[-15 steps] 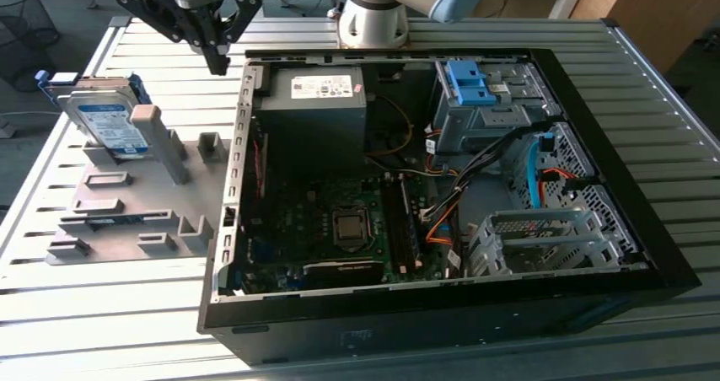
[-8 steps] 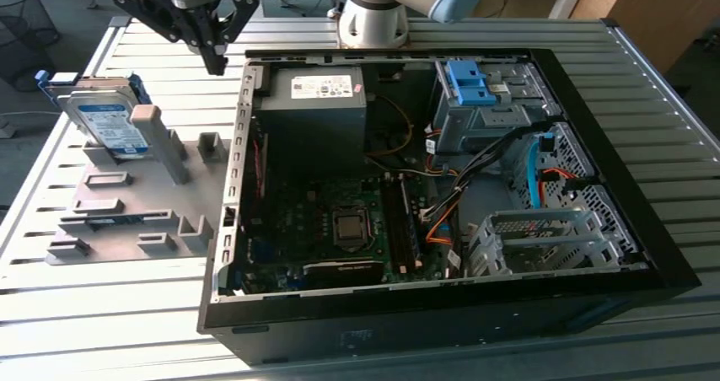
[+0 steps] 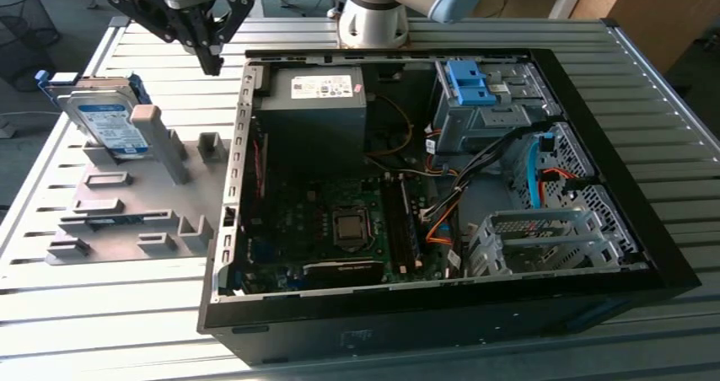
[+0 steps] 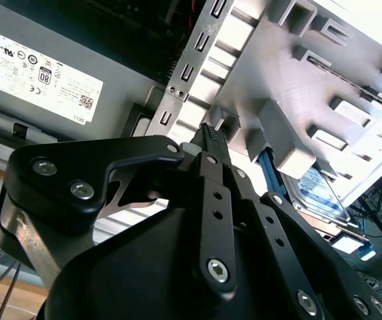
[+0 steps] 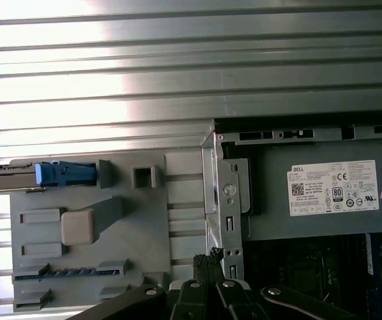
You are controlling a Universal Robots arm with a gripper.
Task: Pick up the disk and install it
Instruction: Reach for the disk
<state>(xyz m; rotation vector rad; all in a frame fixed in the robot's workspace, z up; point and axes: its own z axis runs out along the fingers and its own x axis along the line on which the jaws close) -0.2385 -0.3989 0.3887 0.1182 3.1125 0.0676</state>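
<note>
The disk (image 3: 104,121) is a silver hard drive with a white-and-blue label and a blue bracket, leaning upright in a slot of the grey holder plate (image 3: 118,225) on the exterior view's left. My gripper (image 3: 211,62) hangs above the table behind the plate, between the disk and the open computer case (image 3: 663,254). Its fingers are shut together with nothing between them. The second wrist view shows the gripper (image 4: 211,131) tips pressed together and part of the disk (image 4: 321,193) beyond the plate's pegs. The first wrist view has the disk (image 5: 61,174) edge-on, apart from the gripper (image 5: 211,256).
The case lies open on the slatted metal table (image 3: 101,313), with a grey power supply (image 3: 320,94), a motherboard (image 3: 337,229), a blue latch piece (image 3: 467,82) and a metal drive cage (image 3: 540,239) inside. Grey pegs (image 3: 163,145) stand up from the holder plate.
</note>
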